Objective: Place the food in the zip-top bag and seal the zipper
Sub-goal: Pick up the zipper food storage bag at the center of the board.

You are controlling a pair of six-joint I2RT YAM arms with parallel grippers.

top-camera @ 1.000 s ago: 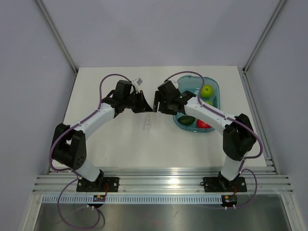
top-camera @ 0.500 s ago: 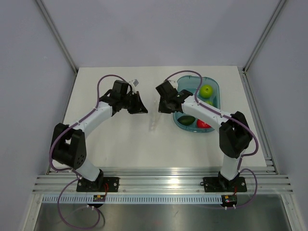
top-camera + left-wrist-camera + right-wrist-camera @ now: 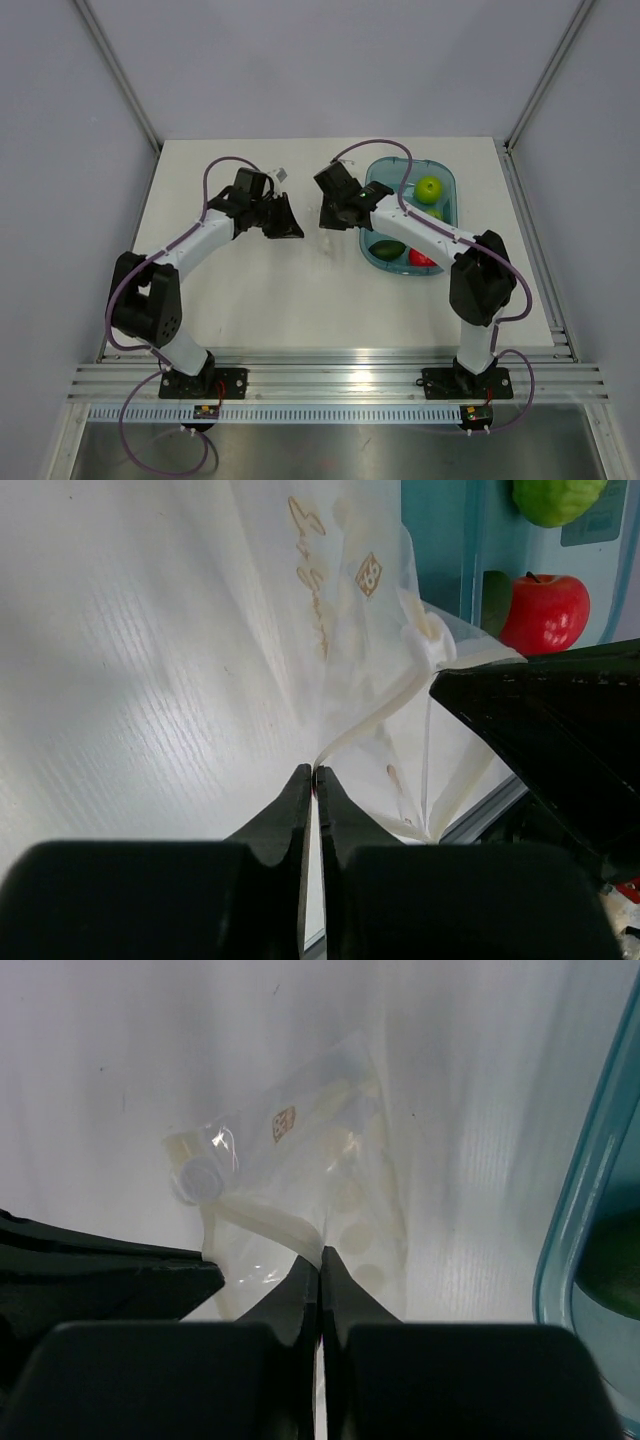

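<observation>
Left claw (image 3: 313, 778) and right claw (image 3: 320, 1258) are both closed, each pinching the mouth edge of the clear bag (image 3: 350, 630), which is held between them at mid-table (image 3: 240, 290). Farther right, the food (image 3: 388, 249) lies in the teal tray (image 3: 446, 171), near a red fruit (image 3: 423, 258) and a green apple (image 3: 429, 188).

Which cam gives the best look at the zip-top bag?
Left wrist: the zip-top bag is close and sharp, print and mouth edge readable. Right wrist shows it blurrier. Top external shows only a faint glint.
</observation>
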